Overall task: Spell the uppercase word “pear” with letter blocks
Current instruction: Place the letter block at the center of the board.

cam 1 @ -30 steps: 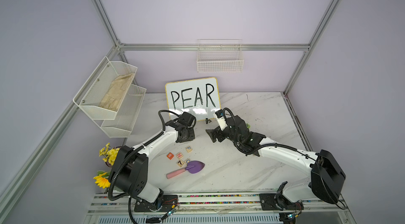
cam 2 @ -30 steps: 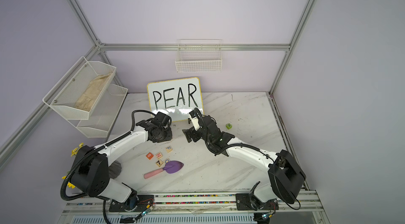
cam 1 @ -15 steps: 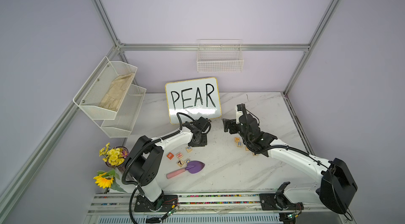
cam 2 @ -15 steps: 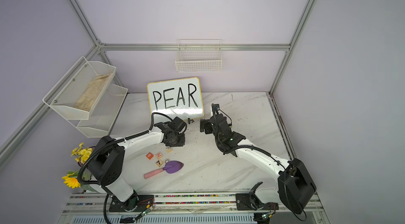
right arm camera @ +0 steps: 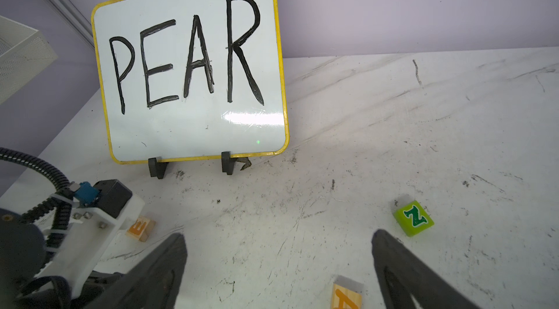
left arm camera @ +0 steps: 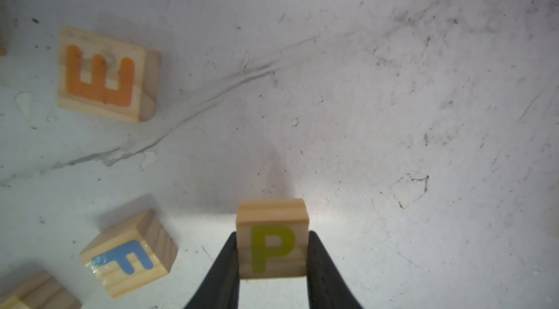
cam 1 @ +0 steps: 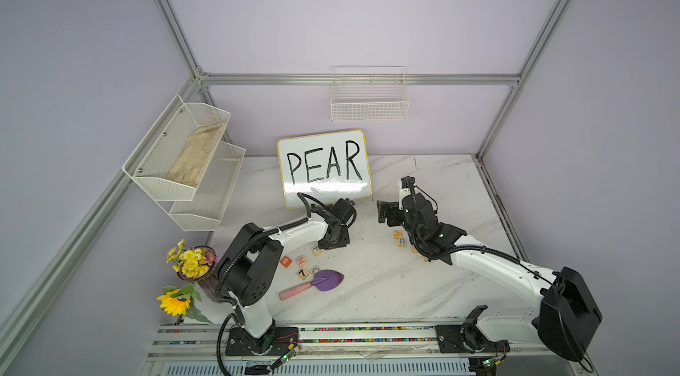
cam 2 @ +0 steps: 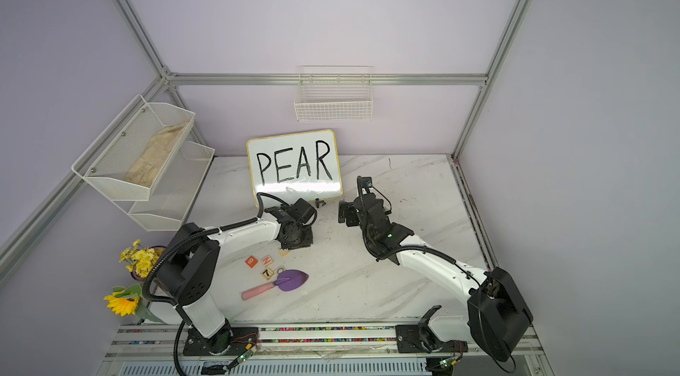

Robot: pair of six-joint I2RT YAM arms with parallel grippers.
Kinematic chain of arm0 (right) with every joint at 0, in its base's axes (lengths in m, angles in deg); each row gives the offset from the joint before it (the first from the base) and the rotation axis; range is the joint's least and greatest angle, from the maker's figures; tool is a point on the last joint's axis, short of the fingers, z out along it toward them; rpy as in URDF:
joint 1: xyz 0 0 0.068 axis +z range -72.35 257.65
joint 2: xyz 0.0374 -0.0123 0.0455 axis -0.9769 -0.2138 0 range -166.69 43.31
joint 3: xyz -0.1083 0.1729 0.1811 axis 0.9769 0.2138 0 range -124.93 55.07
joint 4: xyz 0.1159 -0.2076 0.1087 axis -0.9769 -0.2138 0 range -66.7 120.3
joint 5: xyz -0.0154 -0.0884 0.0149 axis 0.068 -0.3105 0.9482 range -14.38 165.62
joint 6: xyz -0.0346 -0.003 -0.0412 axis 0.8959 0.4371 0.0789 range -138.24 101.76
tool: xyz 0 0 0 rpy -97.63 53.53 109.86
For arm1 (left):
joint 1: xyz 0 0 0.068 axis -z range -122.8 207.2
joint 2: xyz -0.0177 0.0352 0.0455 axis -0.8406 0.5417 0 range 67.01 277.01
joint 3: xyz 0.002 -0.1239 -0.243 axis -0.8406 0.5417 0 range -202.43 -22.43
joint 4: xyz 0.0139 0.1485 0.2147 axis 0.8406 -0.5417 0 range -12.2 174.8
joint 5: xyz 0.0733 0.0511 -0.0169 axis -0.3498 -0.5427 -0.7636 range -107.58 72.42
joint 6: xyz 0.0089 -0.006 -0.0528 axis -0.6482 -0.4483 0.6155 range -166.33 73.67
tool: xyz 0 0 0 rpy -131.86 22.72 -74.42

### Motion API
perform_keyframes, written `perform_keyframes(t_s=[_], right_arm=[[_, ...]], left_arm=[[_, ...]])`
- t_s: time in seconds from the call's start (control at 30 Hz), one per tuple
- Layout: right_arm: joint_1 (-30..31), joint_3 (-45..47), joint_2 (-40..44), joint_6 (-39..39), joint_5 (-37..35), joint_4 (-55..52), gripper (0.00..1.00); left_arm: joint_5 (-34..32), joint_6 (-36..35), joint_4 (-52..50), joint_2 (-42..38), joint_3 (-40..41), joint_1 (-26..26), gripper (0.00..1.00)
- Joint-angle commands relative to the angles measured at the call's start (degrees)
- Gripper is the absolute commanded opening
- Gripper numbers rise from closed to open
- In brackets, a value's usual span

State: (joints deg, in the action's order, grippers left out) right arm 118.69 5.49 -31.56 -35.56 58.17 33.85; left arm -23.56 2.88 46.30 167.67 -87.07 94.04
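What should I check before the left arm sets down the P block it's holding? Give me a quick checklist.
1. P block gripped by left tool: ok, pinched on two sides.
2. P block touching the table: cannot tell.
3. Bare table ahead of the P block: ok.
4. E block located: ok, lying flat, letter up, apart from the P block.
5. Right tool out of the way: ok, open and empty.
6. A block and R block located: ok, on the table beside the right arm.

Two arms (cam 1: 294,236), one whiteboard (cam 1: 323,168), one trowel (cam 1: 312,284), wire baskets (cam 1: 369,105), at least eight letter blocks (cam 1: 402,241).
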Motion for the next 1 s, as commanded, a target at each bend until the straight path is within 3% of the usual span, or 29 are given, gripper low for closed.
perform_keyframes(t_s=[0.0, 0.77, 0.97], right_arm=[[-0.34, 0.45, 0.59, -0.57, -1.43, -1.09, 0.97], [-0.78, 0.41, -0.21, -0.26, -1.54, -1.18, 0.97], [-0.96, 0.45, -0.52, -0.17, -1.45, -1.09, 0.97]], left_arm=[[0.69, 1.59, 0.58, 0.04, -2.94, 0.31, 0.34], [1.14, 0.60, -1.11, 3.59, -5.49, 0.22, 0.39], [0.65, 0.72, -1.57, 3.24, -5.85, 0.24, 0.49]])
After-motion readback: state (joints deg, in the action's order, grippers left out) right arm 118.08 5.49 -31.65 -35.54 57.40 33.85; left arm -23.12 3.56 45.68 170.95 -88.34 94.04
